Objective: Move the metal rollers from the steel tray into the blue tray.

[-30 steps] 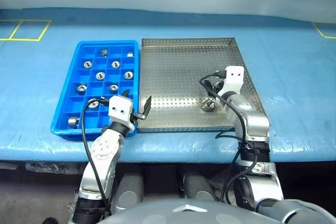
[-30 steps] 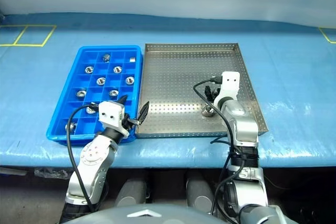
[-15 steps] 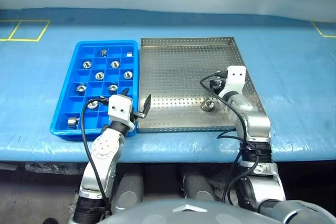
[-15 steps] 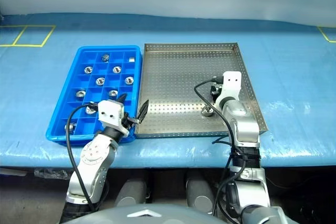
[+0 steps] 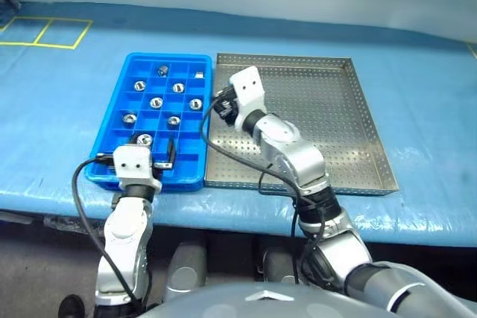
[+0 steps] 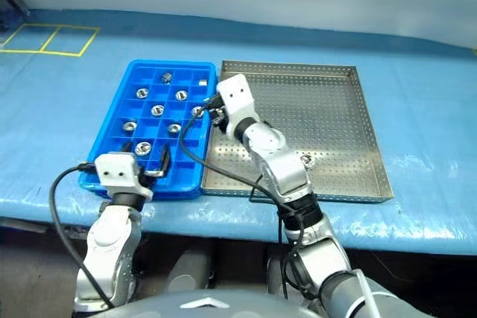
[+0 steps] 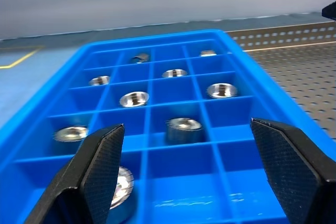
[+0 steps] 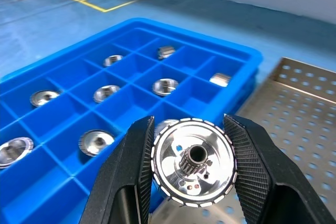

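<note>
A: Where's the roller [image 8: 193,162]?
B: Clamped in the right gripper [image 8: 192,167], above the blue tray's [image 5: 108,144] edge nearest the steel tray [image 5: 358,132].
A: Advice?
B: Carry it over an empty compartment, lower it between the dividers, then release. The left gripper [image 7: 186,167], fingers apart, waits at the blue tray's near end.

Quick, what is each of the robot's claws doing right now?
Left gripper: open, empty, over the blue tray.
Right gripper: shut on a roller, at the blue tray's edge.
</note>
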`<state>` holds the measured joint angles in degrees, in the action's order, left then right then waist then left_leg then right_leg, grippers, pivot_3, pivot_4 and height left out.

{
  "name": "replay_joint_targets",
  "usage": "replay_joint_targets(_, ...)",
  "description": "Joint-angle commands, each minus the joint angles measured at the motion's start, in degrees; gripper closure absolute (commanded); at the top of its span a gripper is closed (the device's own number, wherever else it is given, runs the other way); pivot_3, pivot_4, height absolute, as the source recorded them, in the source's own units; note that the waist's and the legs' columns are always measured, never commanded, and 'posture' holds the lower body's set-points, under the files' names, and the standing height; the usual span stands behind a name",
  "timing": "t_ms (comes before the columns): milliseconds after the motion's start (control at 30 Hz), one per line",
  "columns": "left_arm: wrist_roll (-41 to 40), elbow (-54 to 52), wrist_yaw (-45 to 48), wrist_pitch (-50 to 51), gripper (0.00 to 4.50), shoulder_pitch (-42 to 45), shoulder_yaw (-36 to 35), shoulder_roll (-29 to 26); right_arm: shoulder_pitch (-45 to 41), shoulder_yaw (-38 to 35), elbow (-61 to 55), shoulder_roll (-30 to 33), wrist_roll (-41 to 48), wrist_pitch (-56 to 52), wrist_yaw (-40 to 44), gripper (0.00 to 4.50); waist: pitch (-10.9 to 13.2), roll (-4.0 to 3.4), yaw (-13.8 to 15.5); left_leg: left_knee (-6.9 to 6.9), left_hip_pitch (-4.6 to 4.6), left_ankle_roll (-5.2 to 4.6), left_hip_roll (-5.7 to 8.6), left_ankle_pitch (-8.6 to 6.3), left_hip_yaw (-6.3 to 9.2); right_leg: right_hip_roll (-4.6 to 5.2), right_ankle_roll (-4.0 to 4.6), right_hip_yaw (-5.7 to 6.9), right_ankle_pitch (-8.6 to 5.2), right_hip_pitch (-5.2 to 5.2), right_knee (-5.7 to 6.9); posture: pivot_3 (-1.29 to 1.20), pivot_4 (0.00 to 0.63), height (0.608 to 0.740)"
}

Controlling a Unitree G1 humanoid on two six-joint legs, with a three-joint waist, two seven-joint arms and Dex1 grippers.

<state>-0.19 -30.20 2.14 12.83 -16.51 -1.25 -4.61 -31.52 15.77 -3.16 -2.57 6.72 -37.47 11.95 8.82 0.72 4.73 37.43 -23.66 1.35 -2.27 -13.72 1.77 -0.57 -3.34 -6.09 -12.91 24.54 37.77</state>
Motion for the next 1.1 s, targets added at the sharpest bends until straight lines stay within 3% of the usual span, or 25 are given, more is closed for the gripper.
replay_joint_targets(33,0.1,-4.5,-1.0,-1.4,0.29,-1.8,-0.4,0.8,-0.1,1.8,-1.4,-1.3,0.0,1.3,1.5,2.78,0.0,0.03,0.9,0.00,-0.01,0.00,0.00,0.00,0.00,0.00,-0.01,0.00,-0.09,0.00,0.00,0.39,0.150,0.740)
replay_joint_targets(500,0.1,-3.8,-1.0,-1.6,0.29,-2.3,0.0,1.2,4.9,4.5,2.4,-1.0,-0.5,-0.6,4.6,2.78,0.0,0.06,3.2,-0.04,-0.01,0.06,-0.05,0.02,-0.01,-0.02,0.07,0.06,-0.33,0.06,0.00,0.40,0.150,0.740)
replay_joint_targets(700,0.0,-3.5,-0.7,-1.6,0.29,-2.1,0.4,1.2,9.0,7.7,-1.4,0.4,-0.3,-3.3,7.1,2.78,0.0,0.10,3.4,-0.05,0.05,0.06,-0.05,0.02,-0.02,-0.01,0.10,0.07,-0.37,0.01,-0.02,0.38,0.150,0.740)
replay_joint_targets(933,-0.3,-2.9,-0.1,-1.4,0.29,-1.4,0.8,0.9,9.4,6.0,-0.8,-0.4,-1.2,-2.9,5.1,2.78,0.0,0.11,3.1,-0.06,0.08,0.06,-0.08,0.02,-0.04,-0.03,0.13,0.07,-0.39,0.02,-0.01,0.37,0.150,0.740)
replay_joint_targets(967,-0.3,-2.8,-0.1,-1.4,0.29,-1.3,0.9,0.9,9.4,5.6,-0.5,-0.5,-1.5,-2.7,4.6,2.05,0.0,0.11,3.1,-0.06,0.08,0.06,-0.08,0.02,-0.04,-0.03,0.13,0.07,-0.39,0.02,-0.01,0.36,0.150,0.740)
replay_joint_targets(1100,-0.4,-2.3,0.4,-1.3,0.29,-0.5,1.0,0.7,9.5,3.9,-0.4,-0.9,-2.3,-1.3,2.2,0.81,0.0,0.12,3.0,-0.05,0.08,0.07,-0.08,0.03,-0.04,-0.03,0.13,0.07,-0.39,0.01,-0.01,0.34,0.150,0.740)
